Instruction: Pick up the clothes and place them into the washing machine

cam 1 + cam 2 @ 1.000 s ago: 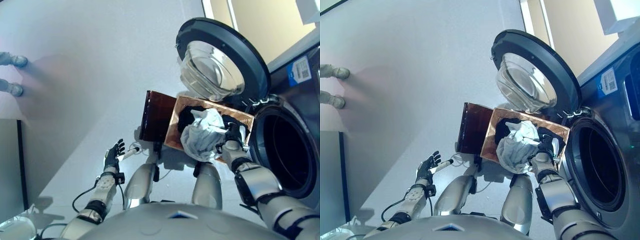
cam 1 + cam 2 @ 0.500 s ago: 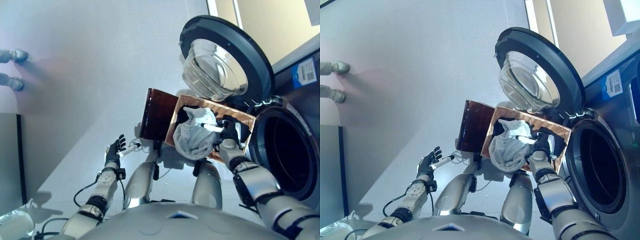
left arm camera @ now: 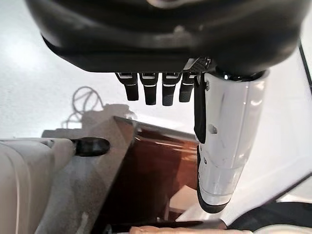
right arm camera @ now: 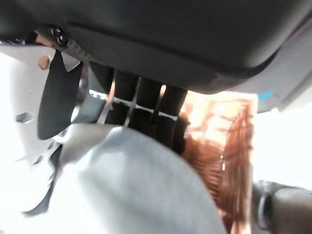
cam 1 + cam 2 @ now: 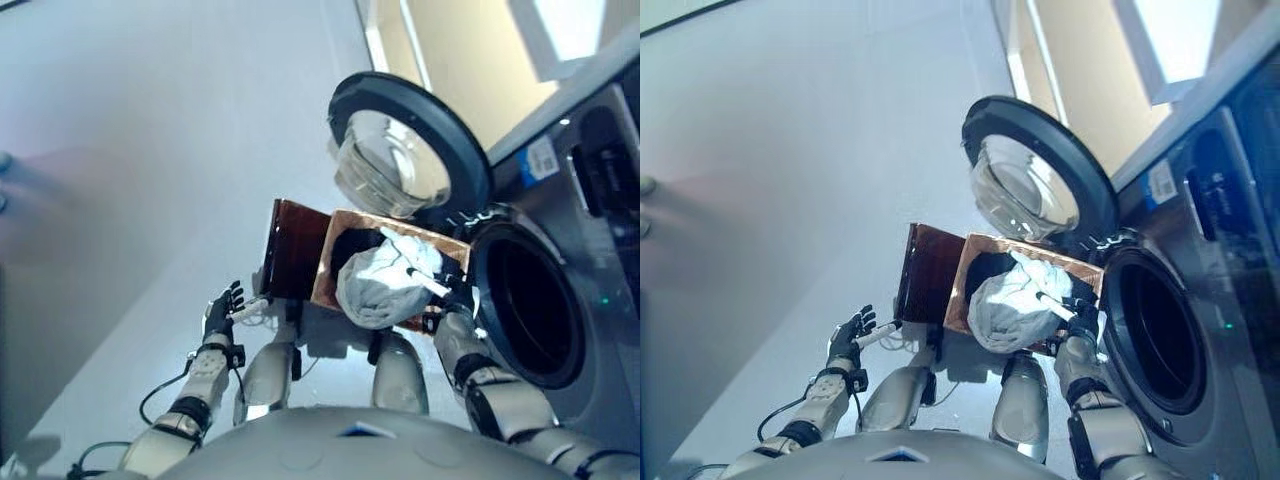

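Step in hand: a pale grey-white bundle of cloth (image 5: 383, 283) lies heaped in the copper-brown woven rectangular basket (image 5: 333, 262); by judgement the pick-up stage, before carrying and loading.
Right hand: the dark right hand (image 5: 452, 296) is curled round the bundle's edge, fingers (image 4: 141, 109) bent into the cloth, white-covered thumb on top.
Left hand: the dark left hand (image 5: 221, 308) is held out low with fingers spread, holding nothing, well apart from the basket.
Task's thing: the bundle lies in the basket, short of the round dark drum opening (image 5: 522, 308) of the grey front-loading washing machine (image 5: 1230, 280), not yet inside; dark clothes (image 5: 352, 246) lie in the basket.
Next move: a lift, then a sideways carry into the opening is called for, clear of its rim, before release.
Door: the round glass-bowled door (image 5: 400, 152) is swung fully open.
Surface and room: a plain pale grey floor (image 5: 150, 150); a beige wall (image 5: 470, 60) behind the machine.
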You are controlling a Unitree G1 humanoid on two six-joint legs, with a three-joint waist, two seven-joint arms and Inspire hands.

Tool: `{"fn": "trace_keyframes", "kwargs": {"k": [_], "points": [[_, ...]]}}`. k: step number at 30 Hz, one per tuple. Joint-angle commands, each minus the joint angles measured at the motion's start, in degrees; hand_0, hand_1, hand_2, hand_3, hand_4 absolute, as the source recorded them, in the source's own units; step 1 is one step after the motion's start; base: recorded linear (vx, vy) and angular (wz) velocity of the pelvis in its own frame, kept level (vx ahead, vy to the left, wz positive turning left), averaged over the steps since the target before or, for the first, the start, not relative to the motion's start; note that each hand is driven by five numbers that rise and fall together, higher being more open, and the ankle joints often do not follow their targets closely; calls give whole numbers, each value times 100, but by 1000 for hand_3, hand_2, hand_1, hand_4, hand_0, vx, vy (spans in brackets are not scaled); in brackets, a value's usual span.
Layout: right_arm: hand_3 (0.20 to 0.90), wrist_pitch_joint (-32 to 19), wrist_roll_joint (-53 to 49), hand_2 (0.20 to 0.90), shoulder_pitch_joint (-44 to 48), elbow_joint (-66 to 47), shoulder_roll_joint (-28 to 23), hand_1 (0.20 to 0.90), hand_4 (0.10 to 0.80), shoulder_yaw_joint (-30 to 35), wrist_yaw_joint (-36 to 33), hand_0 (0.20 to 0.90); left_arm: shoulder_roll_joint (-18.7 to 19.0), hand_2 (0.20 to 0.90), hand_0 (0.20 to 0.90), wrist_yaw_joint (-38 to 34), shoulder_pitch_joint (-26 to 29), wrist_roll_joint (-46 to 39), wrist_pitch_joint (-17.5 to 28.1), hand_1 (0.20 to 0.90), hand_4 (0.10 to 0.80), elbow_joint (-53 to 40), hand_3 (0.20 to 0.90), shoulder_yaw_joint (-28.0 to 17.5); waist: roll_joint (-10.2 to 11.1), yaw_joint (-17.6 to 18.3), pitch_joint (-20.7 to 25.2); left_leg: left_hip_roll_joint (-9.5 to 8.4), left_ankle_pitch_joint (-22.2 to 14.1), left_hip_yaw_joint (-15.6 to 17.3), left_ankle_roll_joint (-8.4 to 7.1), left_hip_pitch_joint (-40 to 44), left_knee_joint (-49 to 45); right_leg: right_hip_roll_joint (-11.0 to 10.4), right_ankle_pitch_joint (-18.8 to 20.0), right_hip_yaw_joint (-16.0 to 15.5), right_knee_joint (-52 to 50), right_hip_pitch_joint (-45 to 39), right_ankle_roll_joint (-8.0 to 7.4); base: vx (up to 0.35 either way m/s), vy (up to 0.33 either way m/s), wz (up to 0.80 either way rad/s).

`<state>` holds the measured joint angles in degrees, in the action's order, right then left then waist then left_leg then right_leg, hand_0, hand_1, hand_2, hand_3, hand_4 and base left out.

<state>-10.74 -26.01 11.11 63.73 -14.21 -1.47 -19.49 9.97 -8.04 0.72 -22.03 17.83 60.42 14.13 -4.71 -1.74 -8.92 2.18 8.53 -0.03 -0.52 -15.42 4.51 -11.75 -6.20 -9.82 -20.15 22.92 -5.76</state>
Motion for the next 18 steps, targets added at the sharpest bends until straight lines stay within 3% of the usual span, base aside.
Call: {"fn": "trace_keyframes", "kwargs": {"k": [1, 6, 12, 16, 17, 18], "points": [[200, -554, -314, 200, -7, -537, -112, 200, 300, 310, 101, 200, 372, 900, 900, -110, 200, -70, 284, 900, 800, 251, 900, -249, 273, 55, 96, 102, -721, 119, -484, 508, -173, -395, 1176, 232, 2035, -890, -356, 81, -32, -14], [200, -711, -683, 200, -434, -994, -50, 200, 300, 547, 317, 200, 373, 900, 900, -56, 200, -121, 296, 900, 800, 383, 900, -311, 268, 186, 205, 153, -753, 238, -508, 737, -135, -331, 1121, 307, 2045, -1011, -349, 60, -27, -17], [200, -1044, -1926, 200, -1000, -1699, 273, 200, 300, 970, 882, 200, 312, 900, 900, 53, 107, -273, 313, 900, 800, 323, 900, -362, 252, 336, 317, 202, -788, 364, -534, 927, -87, -268, 1078, 386, 2061, -1092, -339, 55, -21, -10], [200, -953, -1241, 200, -1271, -1821, 155, 200, 300, 743, 781, 200, 314, 900, 900, 67, 52, -258, 332, 900, 800, 347, 900, -383, 260, 381, 348, 209, -794, 418, -534, 953, -83, -252, 1084, 431, 2062, -1077, -331, 14, -16, -11], [502, -887, -1003, 502, -1280, -1752, 81, 502, 516, 654, 741, 502, 322, 900, 900, 71, 49, -250, 344, 900, 800, 354, 900, -382, 268, 384, 349, 208, -791, 428, -531, 944, -79, -243, 1086, 445, 2067, -1063, -329, -5, -20, -9], [900, -825, -731, 900, -1247, -1681, 15, 900, 800, 578, 647, 900, 332, 900, 900, 68, 50, -236, 351, 900, 800, 352, 900, -378, 271, 381, 348, 210, -789, 437, -530, 933, -81, -240, 1091, 447, 2066, -1048, -327, -4, -20, -8]]}}
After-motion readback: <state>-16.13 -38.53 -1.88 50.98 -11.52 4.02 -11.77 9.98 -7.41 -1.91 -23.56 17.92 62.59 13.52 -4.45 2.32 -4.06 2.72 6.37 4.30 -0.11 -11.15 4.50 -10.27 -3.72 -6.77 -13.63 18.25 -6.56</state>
